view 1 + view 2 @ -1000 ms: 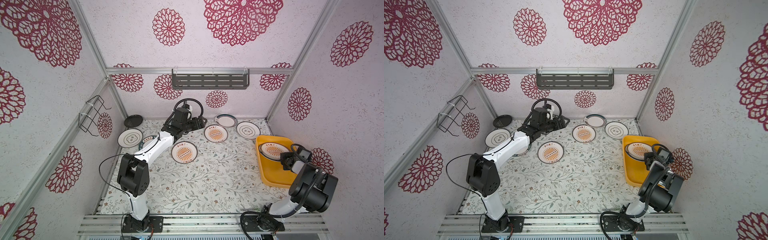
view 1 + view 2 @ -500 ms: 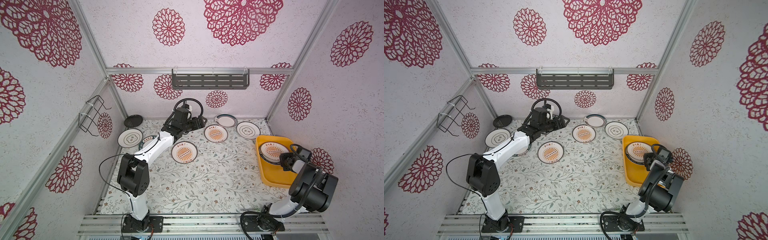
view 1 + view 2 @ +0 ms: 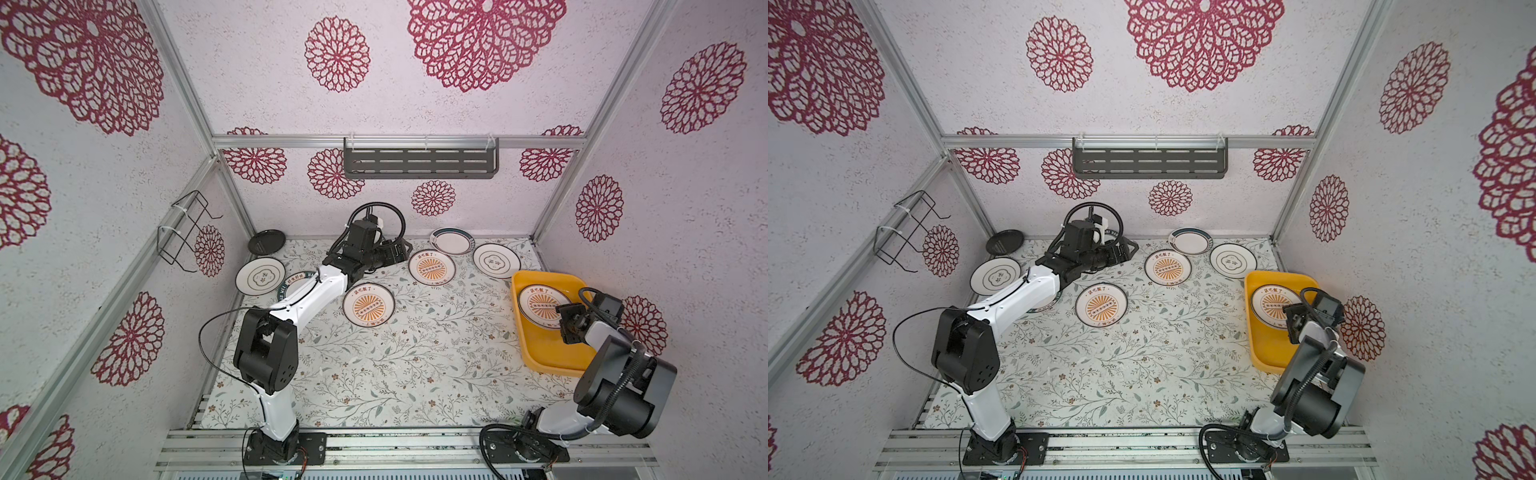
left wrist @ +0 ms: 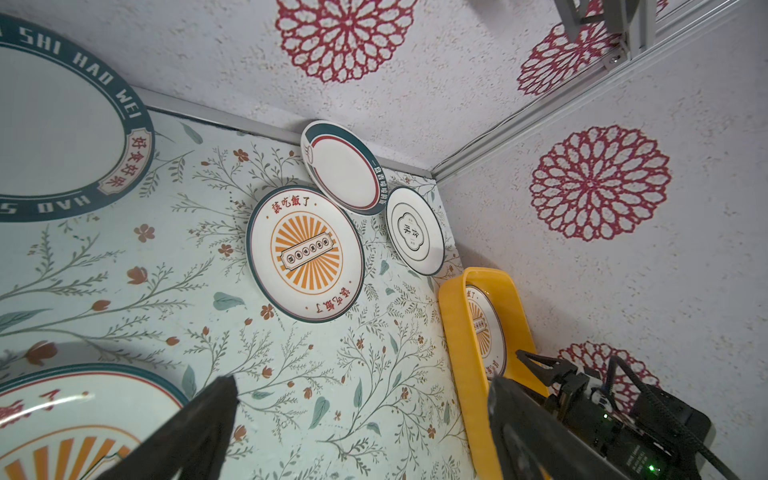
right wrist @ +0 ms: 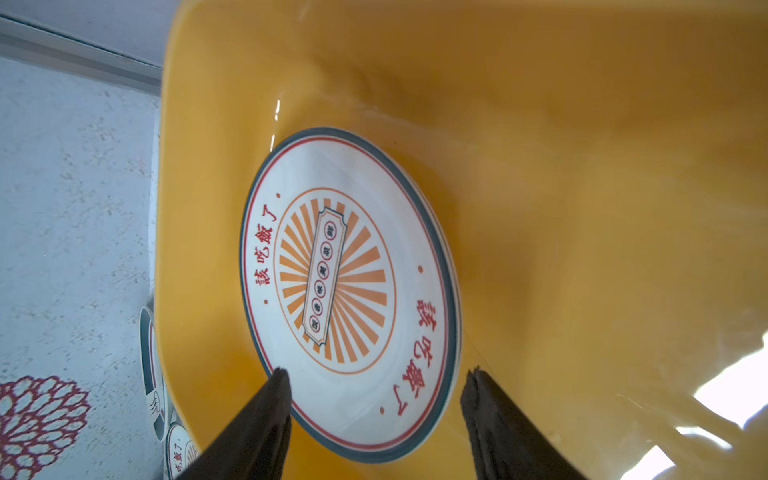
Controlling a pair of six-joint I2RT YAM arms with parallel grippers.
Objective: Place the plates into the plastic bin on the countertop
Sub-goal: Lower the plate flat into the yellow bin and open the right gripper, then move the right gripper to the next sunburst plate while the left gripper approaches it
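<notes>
The yellow plastic bin (image 3: 552, 361) (image 3: 1273, 353) stands at the countertop's right edge. A sunburst plate (image 3: 540, 305) (image 5: 349, 282) lies in its far half. My right gripper (image 3: 567, 320) (image 5: 377, 372) hovers open just over that plate's near rim, holding nothing. More plates lie on the countertop (image 3: 415, 353): sunburst ones in the middle (image 3: 368, 305) and further back (image 3: 431, 267) (image 4: 305, 253), a teal-rimmed one (image 3: 452, 241), line-motif ones at right (image 3: 496, 261) and left (image 3: 260, 276), and a black one (image 3: 266, 242). My left gripper (image 3: 401, 255) (image 4: 361, 382) is open and empty at the back, beside the rear sunburst plate.
A teal-lettered plate (image 3: 291, 284) lies partly under the left arm, and another (image 4: 62, 137) sits by the back wall. A dark grey slotted shelf (image 3: 419, 162) hangs on the back wall. A black wire rack (image 3: 187, 232) hangs on the left wall.
My right gripper has opened and let go of the sunburst plate, which has dropped from a tilt to lie in the bin. The left arm has sunk slightly.
</notes>
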